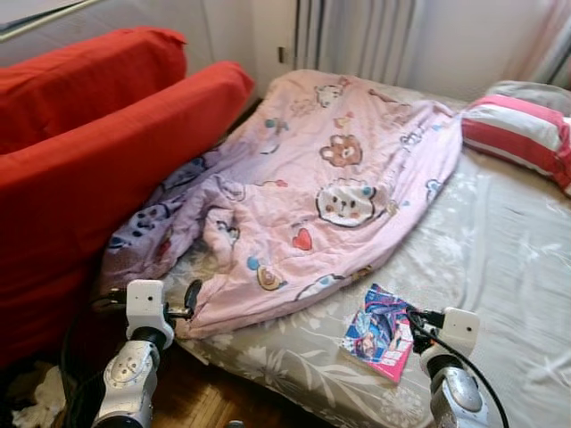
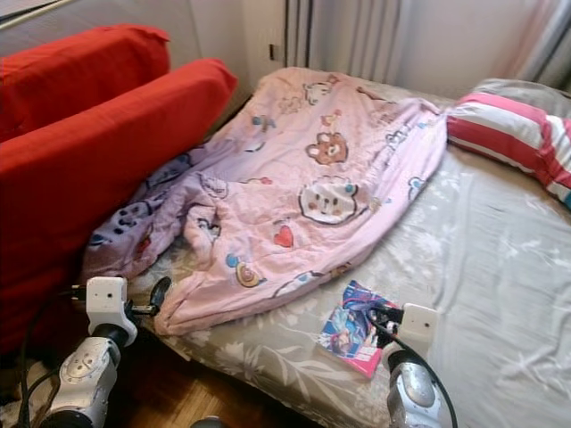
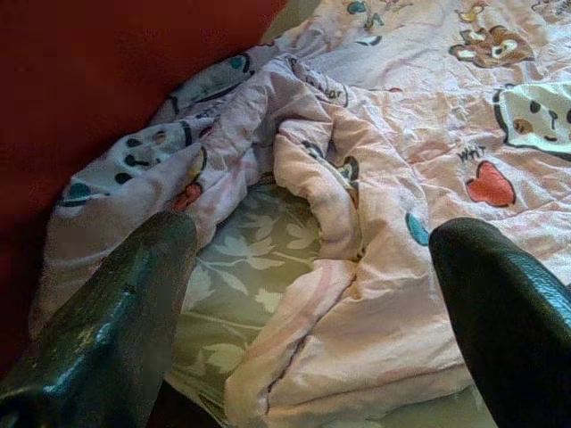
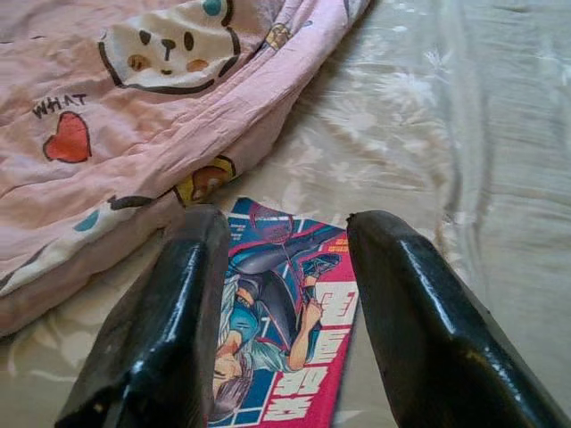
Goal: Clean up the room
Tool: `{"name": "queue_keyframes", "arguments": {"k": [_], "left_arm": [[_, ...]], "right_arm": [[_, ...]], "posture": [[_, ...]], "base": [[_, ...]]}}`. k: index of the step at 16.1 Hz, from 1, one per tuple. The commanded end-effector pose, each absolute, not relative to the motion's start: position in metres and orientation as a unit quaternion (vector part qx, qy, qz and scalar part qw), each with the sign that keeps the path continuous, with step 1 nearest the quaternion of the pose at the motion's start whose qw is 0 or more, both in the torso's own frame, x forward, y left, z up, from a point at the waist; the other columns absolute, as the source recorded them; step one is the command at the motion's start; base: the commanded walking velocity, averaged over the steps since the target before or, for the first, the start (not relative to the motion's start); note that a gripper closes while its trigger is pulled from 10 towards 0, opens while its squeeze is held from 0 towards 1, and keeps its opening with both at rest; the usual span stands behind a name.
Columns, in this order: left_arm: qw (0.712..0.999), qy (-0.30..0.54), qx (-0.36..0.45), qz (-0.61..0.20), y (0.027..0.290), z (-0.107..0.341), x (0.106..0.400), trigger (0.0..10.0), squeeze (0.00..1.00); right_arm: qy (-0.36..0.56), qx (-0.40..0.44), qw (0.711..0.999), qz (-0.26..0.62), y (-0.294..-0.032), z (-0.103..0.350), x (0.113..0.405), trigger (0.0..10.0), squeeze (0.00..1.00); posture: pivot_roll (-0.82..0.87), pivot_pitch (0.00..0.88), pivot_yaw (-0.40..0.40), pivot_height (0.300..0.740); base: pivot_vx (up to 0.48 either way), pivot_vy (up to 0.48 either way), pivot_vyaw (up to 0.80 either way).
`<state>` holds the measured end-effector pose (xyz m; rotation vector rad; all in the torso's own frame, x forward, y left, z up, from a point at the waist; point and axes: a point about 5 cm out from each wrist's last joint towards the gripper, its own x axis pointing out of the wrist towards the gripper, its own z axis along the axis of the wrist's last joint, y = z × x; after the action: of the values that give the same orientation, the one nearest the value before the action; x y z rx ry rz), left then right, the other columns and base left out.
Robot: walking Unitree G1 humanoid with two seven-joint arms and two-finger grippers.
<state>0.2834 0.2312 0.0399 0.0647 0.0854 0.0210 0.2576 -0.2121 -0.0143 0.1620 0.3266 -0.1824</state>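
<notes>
A rumpled pink blanket [image 1: 330,178] with cartoon animals lies across the left part of the bed [image 1: 500,267]. Its near corner hangs at the bed's front edge. My left gripper [image 3: 317,236] is open and stands just before that corner, with the blanket's folded edge between and beyond its fingers [image 3: 134,303]. A colourful comic book [image 1: 379,332] lies flat on the floral sheet near the front edge. My right gripper [image 4: 287,227] is open right over the book's near end, a finger on either side, holding nothing.
Two big red cushions [image 1: 89,152] lean along the bed's left side against the blanket. A pink-and-white striped pillow [image 1: 522,129] lies at the far right. Curtains [image 1: 357,36] hang behind. Below the bed edge are wooden floor [image 1: 205,397] and crumpled white stuff [image 1: 36,401].
</notes>
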Motion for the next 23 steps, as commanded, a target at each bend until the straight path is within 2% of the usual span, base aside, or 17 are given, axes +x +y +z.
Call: {"name": "queue_keyframes", "arguments": {"k": [1,7,11,20,23], "left_arm": [[0.998,0.046,0.029,0.014,0.2327,0.0398,0.2836,10.0,0.0],[0.998,0.043,0.03,0.015,0.2332,0.0402,0.2828,10.0,0.0],[0.999,0.041,0.029,0.014,0.2327,0.0408,0.2833,10.0,0.0],[0.999,0.034,0.031,-0.006,0.2265,0.042,0.2846,10.0,0.0],[0.999,0.035,0.032,-0.009,0.2246,0.0403,0.2825,10.0,0.0]], "right_arm": [[0.168,0.083,0.978,-0.096,-0.2129,-0.0165,0.2553,10.0,0.0],[0.172,0.074,0.978,-0.089,-0.2116,-0.0181,0.2533,10.0,0.0],[0.172,0.075,0.978,-0.09,-0.211,-0.0184,0.2531,10.0,0.0],[0.168,0.079,0.978,-0.1,-0.2148,-0.0166,0.2543,10.0,0.0],[0.182,0.076,0.978,-0.069,-0.208,-0.0186,0.2555,10.0,0.0]], "posture": [[0.16,0.1,-0.013,0.701],[0.16,0.101,-0.016,0.701],[0.16,0.099,-0.016,0.701],[0.15,0.091,-0.016,0.701],[0.14,0.091,-0.019,0.701]], "base": [[0.0,0.0,0.0],[0.207,0.0,0.0],[0.268,0.0,0.36],[0.0,0.0,0.0],[0.0,0.0,0.0]]}}
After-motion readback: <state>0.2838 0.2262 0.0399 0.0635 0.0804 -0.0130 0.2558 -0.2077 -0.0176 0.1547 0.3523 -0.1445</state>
